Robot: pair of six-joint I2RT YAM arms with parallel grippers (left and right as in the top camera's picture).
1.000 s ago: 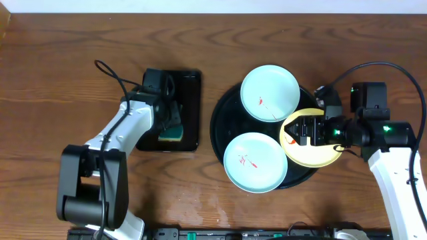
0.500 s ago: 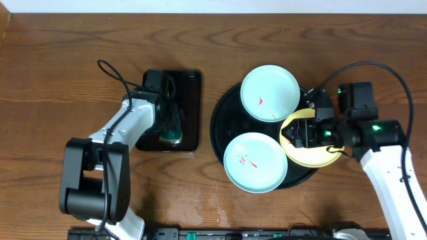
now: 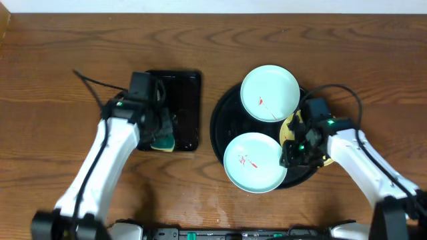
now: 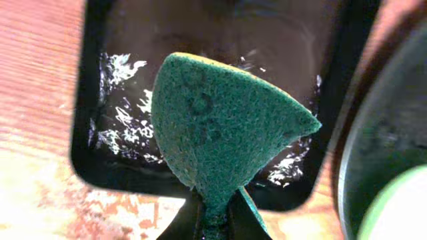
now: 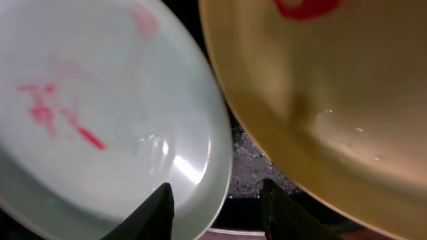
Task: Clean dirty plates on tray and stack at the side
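Yellow plate (image 5: 320,93) mostly hidden under the right gripper (image 5: 217,210) from overhead; rim cut off in wrist view.
Dark wood-grain table (image 3: 53,67). All three plates lie on the round black tray (image 3: 220,120): far mint plate (image 3: 269,93), near mint plate (image 3: 255,162), both red-smeared. Right fingers spread, gripping nothing. Left gripper (image 4: 213,220) pinches a green sponge (image 4: 220,133) over the rectangular tray (image 4: 81,100).

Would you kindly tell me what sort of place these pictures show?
Probably a robotics test bench staged as a dishwashing station: two robot arms work at a wood-grain table, red-smeared plates sit on a round black tray, and a green sponge is held over a small rectangular tray.
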